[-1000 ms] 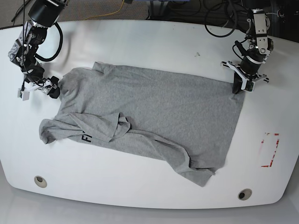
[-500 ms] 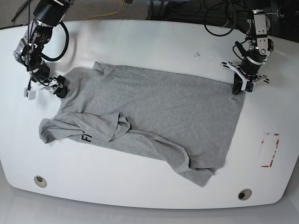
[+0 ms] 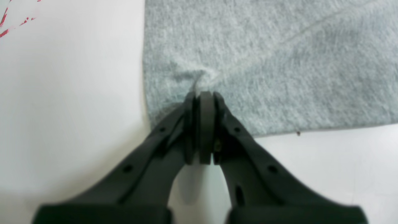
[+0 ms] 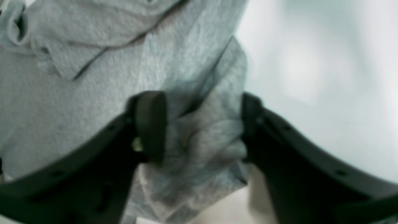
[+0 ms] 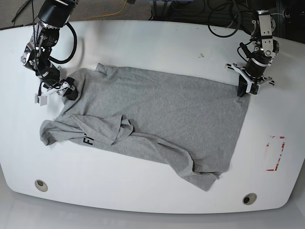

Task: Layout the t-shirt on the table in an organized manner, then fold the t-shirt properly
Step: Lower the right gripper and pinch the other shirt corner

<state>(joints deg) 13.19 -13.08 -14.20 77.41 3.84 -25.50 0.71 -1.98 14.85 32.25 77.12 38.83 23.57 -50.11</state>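
On the table (image 5: 157,38): the t-shirt (image 5: 157,114) is laid face-down-ish, body mostly flat, one sleeve folded over at the lettered side, lower hem corner rumpled.
Lettering: only part of the black print is seen beside the folded sleeve.
Left gripper (image 3: 201,96): jaws pressed together, pinched on the hem corner of the t-shirt.
Right gripper (image 4: 199,124): jaws apart, a bunched shoulder fold lying between them; a full clamp is not shown.
Step judged: spreading flat.
Advice: the fold should be gripped fully before pulling; the two corners are best drawn apart evenly, low over the table.
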